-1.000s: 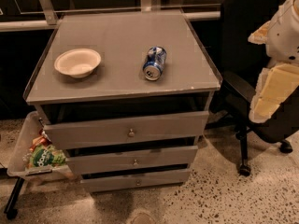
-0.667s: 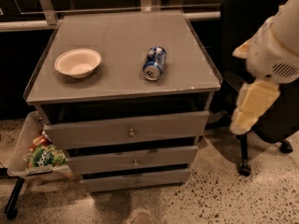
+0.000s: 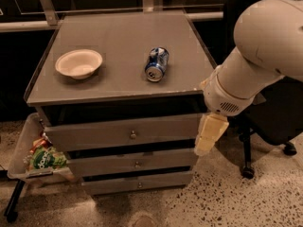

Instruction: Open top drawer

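The top drawer (image 3: 94,135) is the tallest grey front of three on a grey cabinet, with a small round metal knob (image 3: 133,135) at its centre. A dark gap runs between it and the cabinet top. My gripper (image 3: 209,135) hangs down from the big white arm (image 3: 255,60) at the cabinet's right front corner. It is level with the top drawer's right end, to the right of the knob and apart from it. It holds nothing that I can see.
A white bowl (image 3: 79,63) and a blue can (image 3: 156,64) lying on its side sit on the cabinet top (image 3: 118,32). Two slimmer drawers (image 3: 109,165) lie below. A black office chair (image 3: 277,122) stands to the right. A tray of snack bags (image 3: 41,157) hangs on the left.
The arm has swung left and down from the right edge of view. The gripper now hangs at the cabinet's right front corner. The drawers, the bowl and the can have not moved.
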Robot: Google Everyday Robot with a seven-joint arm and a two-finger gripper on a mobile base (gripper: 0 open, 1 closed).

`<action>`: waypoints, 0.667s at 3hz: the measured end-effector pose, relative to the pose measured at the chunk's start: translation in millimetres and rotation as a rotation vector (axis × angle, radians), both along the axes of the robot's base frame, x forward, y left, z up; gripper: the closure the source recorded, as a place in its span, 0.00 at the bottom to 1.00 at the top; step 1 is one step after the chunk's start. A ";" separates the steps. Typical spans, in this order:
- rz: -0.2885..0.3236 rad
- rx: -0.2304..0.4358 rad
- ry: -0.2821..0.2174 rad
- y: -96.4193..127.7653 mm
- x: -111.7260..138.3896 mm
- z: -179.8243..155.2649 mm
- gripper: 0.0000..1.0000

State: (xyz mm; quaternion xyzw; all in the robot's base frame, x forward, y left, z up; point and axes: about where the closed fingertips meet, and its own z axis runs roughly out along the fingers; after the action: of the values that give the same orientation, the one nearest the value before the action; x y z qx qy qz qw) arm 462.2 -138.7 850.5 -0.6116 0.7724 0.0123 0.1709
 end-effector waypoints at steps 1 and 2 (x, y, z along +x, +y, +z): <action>0.000 0.000 0.000 0.0 0.0 0.0 0.00; -0.003 0.017 0.025 12.3 2.4 -25.7 0.00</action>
State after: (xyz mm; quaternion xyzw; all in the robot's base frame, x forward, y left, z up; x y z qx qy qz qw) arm 464.6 -126.4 824.8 -0.6088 0.7752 0.0262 0.1666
